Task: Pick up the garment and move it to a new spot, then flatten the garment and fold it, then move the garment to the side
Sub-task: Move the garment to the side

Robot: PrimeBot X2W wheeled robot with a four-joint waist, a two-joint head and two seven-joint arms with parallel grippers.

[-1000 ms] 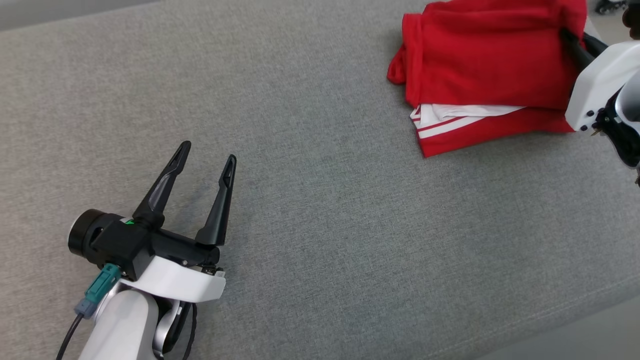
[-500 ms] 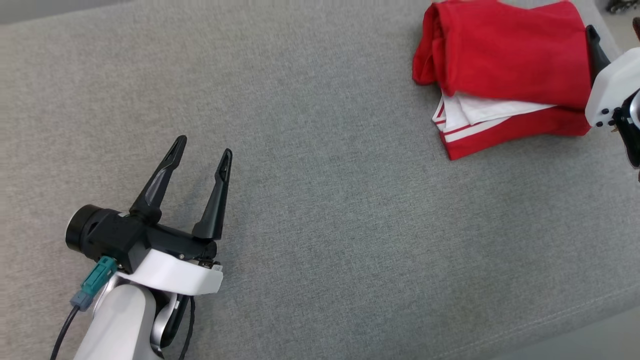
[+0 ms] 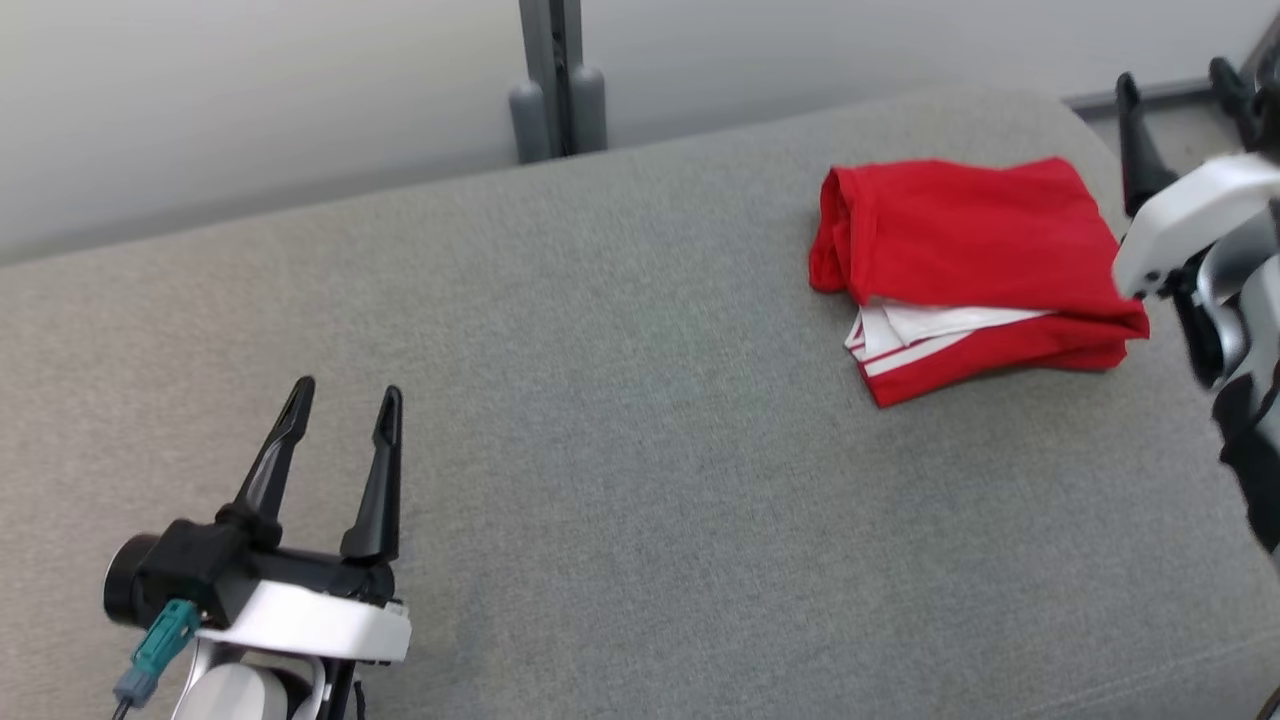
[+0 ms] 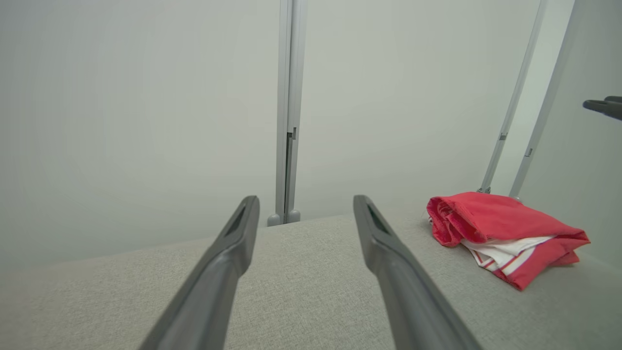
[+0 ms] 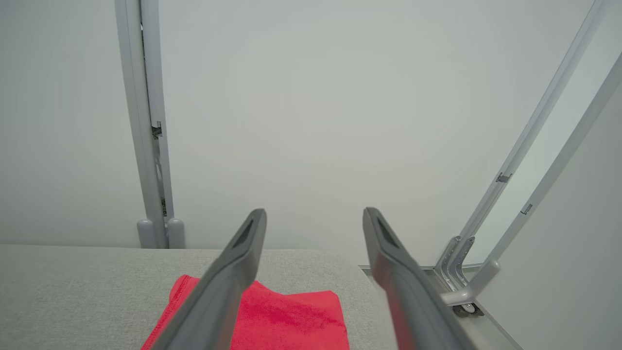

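Right gripper (image 3: 1172, 78): fingers spread wide, nothing between them. It sits off the garment's right edge, clear of the cloth, tips pointing toward the back wall. In its own wrist view the gripper (image 5: 313, 214) looks out over the top of the red fabric (image 5: 291, 316), not touching it.

Left gripper (image 3: 348, 390): also spread and empty, raised over the near-left part of the table (image 3: 640, 470), well apart from the garment. It is moving, rising and drawing back.

Garment (image 3: 970, 230): red with white stripes, folded into a compact stack, lying flat at the far right end of the table, near the rounded corner. The white-striped layer pokes out under the top fold on the near side. The left wrist view shows it (image 4: 500, 228) resting on its own.

My read: fold done, garment sits at the side, both grippers free. The task looks essentially complete. Only risk is the top fold slumping open, since nothing pins it.
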